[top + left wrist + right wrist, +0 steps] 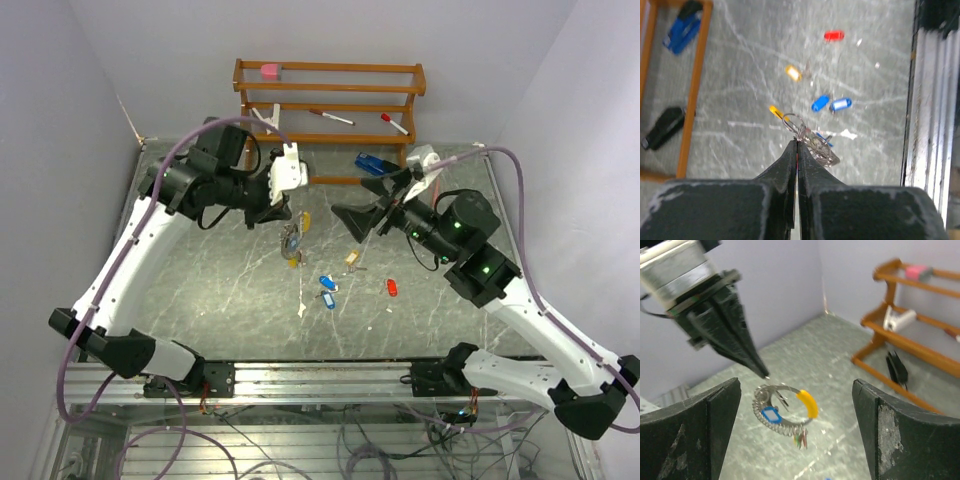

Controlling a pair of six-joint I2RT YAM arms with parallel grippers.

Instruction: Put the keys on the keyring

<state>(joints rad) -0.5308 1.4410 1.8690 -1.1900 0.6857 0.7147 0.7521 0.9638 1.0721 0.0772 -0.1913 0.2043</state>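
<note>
As the left hand (796,142) is clenched on the keyring (785,426), dangling it above the counter (220,290), the right hand (796,385), released and spread wide beside the keyring, should likely fetch a loose blue key (326,290) below the keyring, pinching the tag so the key's hole is left free for threading.

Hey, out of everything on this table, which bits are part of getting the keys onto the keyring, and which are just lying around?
Part of the job: keyring, pinched in the shut left claw; loose red key, tan key, two blue keys.

Just lying about: wooden rack, markers, pink block, blue object, black object.
</note>
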